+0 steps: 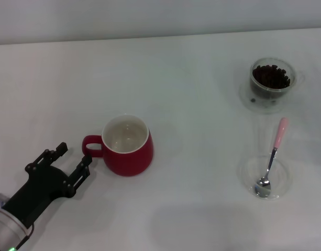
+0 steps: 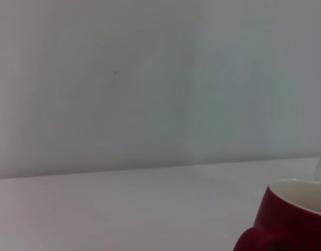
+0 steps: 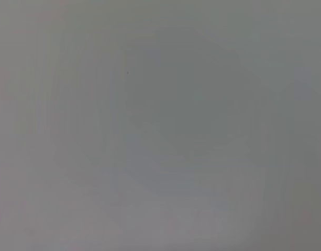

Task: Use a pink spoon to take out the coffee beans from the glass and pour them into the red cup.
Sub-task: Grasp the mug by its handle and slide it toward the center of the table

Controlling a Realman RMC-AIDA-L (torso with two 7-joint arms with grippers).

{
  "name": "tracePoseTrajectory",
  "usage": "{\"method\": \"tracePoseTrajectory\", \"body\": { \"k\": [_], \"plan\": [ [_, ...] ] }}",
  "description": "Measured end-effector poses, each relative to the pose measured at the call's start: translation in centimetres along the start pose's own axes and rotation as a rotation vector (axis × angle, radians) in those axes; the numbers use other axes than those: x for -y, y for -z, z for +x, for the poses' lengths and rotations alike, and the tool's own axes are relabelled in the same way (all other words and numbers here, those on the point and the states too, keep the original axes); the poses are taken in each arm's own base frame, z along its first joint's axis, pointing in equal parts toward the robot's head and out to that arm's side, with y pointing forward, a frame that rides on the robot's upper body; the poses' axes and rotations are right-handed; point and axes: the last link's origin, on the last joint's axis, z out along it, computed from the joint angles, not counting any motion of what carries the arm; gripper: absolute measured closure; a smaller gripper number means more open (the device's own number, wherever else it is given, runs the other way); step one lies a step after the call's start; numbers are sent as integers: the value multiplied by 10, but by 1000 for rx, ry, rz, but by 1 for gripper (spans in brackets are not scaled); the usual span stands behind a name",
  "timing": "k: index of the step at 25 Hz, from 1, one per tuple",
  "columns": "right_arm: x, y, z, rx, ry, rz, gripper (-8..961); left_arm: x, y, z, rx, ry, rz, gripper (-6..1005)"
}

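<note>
From the head view, the black left gripper (image 1: 74, 159) waits with fingers spread, holding nothing, beside the handle of the bulbous red cup (image 1: 128, 146), whose white inside looks empty. The pink-handled silver spoon (image 1: 270, 157) lies untouched in a shallow clear dish (image 1: 286, 180); the dark coffee beans (image 1: 272, 76) fill the small clear glass (image 1: 272, 81). Scooping has not begun. The left wrist view catches the cup's rim; the right wrist view shows nothing.
</note>
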Motion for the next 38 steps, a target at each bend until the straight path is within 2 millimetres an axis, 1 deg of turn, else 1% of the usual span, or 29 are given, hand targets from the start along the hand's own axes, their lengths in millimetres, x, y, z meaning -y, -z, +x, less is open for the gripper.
{"method": "tracePoseTrajectory", "body": {
  "k": [10, 19, 30, 38],
  "plan": [
    [0, 1, 1, -3, -1, -2, 375, 4, -6, 3, 0, -12, 3, 347],
    [-2, 0, 1, -2, -2, -7, 376, 6, -22, 8, 26, -30, -14, 347],
    [-2, 1, 2, -4, -6, -7, 375, 6, -25, 9, 24, -29, -13, 348],
    [-3, 1, 1, -3, -6, -10, 376, 6, -25, 10, 23, -28, -14, 431]
  ]
}}
